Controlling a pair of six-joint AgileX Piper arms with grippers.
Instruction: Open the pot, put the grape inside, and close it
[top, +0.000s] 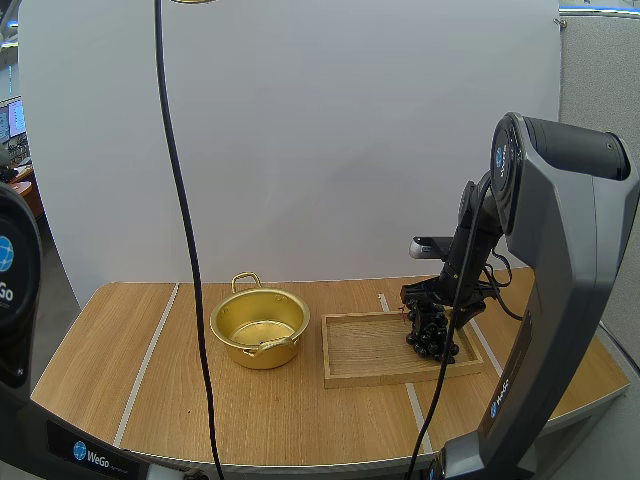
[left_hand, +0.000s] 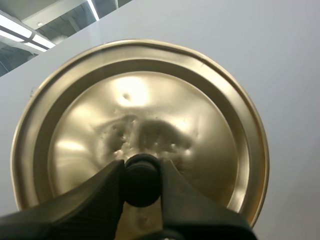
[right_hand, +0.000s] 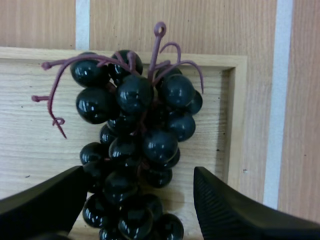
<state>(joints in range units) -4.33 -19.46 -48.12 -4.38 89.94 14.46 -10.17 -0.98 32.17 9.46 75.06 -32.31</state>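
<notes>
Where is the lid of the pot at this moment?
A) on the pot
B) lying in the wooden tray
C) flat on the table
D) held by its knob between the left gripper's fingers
D: the left gripper pinches the knob of the lid, and the pot stands open.

My pot (top: 256, 356) and lid (left_hand: 150, 95) are gold, the knob (left_hand: 141, 181) black. The grapes (right_hand: 134, 142) are glossy black on purple stems (right_hand: 156, 50). Tray (right_hand: 30, 132) pale wood grain; I see 3 whitish stripes (right_hand: 82, 22) on the brown table (right_hand: 210, 27).
</notes>
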